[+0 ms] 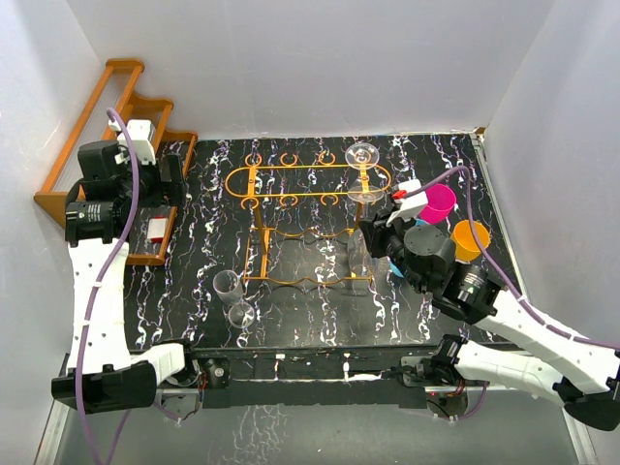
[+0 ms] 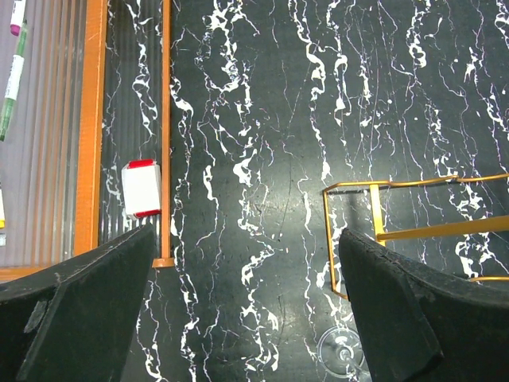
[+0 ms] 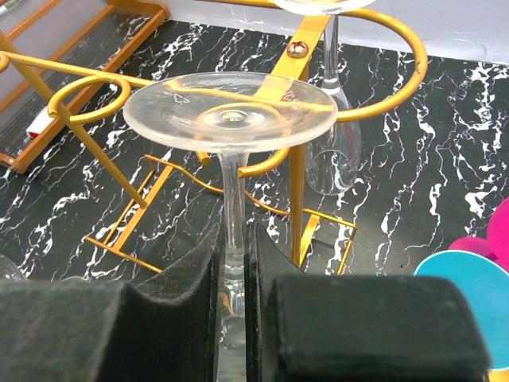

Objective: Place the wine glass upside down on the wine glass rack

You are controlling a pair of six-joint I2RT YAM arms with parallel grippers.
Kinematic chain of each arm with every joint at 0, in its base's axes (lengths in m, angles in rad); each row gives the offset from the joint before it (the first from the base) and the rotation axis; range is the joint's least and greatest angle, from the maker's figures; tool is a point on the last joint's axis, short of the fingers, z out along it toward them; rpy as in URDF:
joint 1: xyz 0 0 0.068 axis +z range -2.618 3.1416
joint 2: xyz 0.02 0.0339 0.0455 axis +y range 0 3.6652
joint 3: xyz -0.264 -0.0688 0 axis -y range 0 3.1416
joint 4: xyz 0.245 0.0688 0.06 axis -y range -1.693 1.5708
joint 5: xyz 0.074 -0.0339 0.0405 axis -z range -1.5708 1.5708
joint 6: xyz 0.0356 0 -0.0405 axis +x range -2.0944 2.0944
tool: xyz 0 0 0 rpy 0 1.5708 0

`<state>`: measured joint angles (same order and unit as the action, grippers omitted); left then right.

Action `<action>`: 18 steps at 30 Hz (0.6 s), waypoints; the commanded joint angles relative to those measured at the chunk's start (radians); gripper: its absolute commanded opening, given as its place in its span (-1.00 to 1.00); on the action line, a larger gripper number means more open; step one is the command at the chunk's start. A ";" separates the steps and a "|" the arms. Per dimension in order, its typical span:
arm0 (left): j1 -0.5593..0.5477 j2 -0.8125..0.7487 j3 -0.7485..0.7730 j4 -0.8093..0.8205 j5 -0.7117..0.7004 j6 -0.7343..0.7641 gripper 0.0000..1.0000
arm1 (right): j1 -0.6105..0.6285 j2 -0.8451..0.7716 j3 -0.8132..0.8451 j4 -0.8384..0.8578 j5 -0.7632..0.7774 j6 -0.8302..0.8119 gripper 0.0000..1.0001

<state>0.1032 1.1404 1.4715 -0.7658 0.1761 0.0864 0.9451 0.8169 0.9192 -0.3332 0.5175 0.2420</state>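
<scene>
My right gripper (image 3: 235, 263) is shut on the stem of a clear wine glass (image 3: 231, 111) held upside down, its round foot uppermost. The foot sits over the front open loop at the right end of the gold wire wine glass rack (image 3: 382, 32). From above, the rack (image 1: 300, 194) stands mid-table, with the held glass's foot (image 1: 367, 194) and my right gripper (image 1: 376, 231) at its right end. Another glass (image 1: 362, 155) hangs upside down in the end loop (image 3: 332, 151). My left gripper (image 2: 246, 318) is open over the table's left part (image 1: 174, 184), holding nothing.
An orange wooden rack (image 1: 107, 145) lines the left wall, a white-and-red item (image 2: 141, 189) on it. Two more glasses (image 1: 228, 284) (image 1: 240, 313) stand at the front left of the rack. Pink (image 1: 438, 203) and orange cups sit behind my right arm, and a blue one is partly hidden beneath its gripper.
</scene>
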 commanded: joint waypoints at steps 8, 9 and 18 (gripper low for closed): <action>0.006 -0.039 -0.012 -0.007 0.020 0.012 0.94 | 0.001 -0.044 -0.028 0.085 0.077 0.053 -0.16; 0.006 -0.039 -0.013 -0.008 0.020 0.011 0.94 | 0.001 -0.056 -0.033 0.085 0.082 0.055 -0.04; 0.006 -0.039 -0.008 -0.022 0.014 0.007 0.94 | 0.000 -0.124 -0.024 -0.054 0.069 0.111 0.37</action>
<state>0.1032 1.1263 1.4563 -0.7700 0.1829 0.0910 0.9451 0.7116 0.8719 -0.3309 0.5781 0.3149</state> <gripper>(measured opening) 0.970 0.646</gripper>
